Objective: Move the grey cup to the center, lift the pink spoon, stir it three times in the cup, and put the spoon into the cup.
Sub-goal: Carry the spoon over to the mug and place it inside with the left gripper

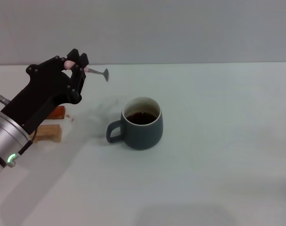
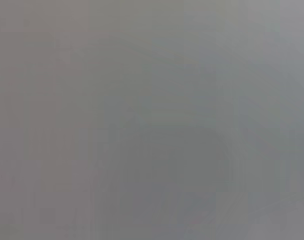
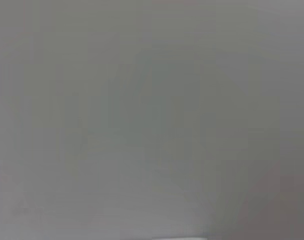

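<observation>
We have the grey cup (image 1: 142, 123) centred; our left gripper (image 1: 76, 66) is clamped on the pink spoon (image 1: 96, 72), lifted. Stirring and dropping it in, ahead and below, remain.

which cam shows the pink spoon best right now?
Head view. The pink spoon is clear there, held above the table by the left gripper, left of the grey cup. Both wrist views show only blank grey, with no spoon visible.

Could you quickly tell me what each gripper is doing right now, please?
Left gripper: shut on the slim pink-handled metal spoon, held above the table.
Right gripper: not in view.
</observation>
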`<state>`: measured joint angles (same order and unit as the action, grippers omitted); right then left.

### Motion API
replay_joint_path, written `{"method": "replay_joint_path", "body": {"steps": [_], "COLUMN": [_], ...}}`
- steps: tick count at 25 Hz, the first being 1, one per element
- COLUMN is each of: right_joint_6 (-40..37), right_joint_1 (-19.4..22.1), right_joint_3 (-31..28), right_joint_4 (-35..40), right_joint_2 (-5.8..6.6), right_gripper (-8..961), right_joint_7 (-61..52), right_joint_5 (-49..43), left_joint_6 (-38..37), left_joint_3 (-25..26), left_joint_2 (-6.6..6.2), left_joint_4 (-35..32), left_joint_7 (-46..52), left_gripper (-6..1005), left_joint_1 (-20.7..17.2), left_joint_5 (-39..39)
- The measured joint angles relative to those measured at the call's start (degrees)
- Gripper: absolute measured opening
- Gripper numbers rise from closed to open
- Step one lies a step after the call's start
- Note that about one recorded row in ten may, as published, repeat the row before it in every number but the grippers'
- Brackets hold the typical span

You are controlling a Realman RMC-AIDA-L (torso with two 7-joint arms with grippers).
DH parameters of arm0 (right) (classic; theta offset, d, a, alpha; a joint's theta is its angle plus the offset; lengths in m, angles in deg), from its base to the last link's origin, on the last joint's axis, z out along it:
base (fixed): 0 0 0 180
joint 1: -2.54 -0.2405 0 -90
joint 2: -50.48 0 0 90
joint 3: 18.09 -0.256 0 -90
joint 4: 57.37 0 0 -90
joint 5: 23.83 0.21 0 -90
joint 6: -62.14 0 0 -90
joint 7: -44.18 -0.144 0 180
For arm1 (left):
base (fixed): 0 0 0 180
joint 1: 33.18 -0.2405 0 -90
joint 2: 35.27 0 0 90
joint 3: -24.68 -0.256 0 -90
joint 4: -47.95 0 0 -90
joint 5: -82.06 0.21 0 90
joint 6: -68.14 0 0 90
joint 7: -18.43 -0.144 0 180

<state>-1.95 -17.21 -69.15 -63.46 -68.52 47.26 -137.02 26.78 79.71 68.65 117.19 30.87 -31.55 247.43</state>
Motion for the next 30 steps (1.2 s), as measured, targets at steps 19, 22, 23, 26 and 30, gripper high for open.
{"method": "replay_joint_path", "body": {"steps": [19, 22, 23, 26, 30], "right_joint_6": [0.1, 0.1, 0.1, 0.2, 0.1], "right_joint_1": [0.8, 0.8, 0.7, 0.6, 0.5], "right_joint_3": [-8.5, -8.5, -8.5, -8.4, -8.2], "right_joint_4": [4.2, 4.3, 4.3, 4.3, 4.3], "right_joint_2": [0.10, 0.14, 0.14, 0.21, 0.24], "right_gripper": [0, 0, -1, -2, -1], "right_joint_7": [0.0, 0.0, 0.0, 0.0, 0.0], "right_joint_5": [0.0, 0.1, 0.1, 0.1, 0.1], "left_joint_6": [-0.1, 0.1, 0.1, 0.1, 0.1], "left_joint_3": [-7.0, -7.6, -7.7, -7.7, -7.7], "left_joint_2": [-0.43, -0.06, 0.04, 0.26, 1.28], "left_joint_4": [1.4, 0.9, 0.7, 0.0, -2.5], "left_joint_7": [1.0, 0.9, 0.9, 0.9, 0.9], "left_gripper": [146, 146, 146, 146, 146], "left_joint_1": [1.9, 1.8, 1.6, 1.5, 2.0], "left_joint_5": [0.1, 0.1, 0.1, 0.1, 0.1]}}
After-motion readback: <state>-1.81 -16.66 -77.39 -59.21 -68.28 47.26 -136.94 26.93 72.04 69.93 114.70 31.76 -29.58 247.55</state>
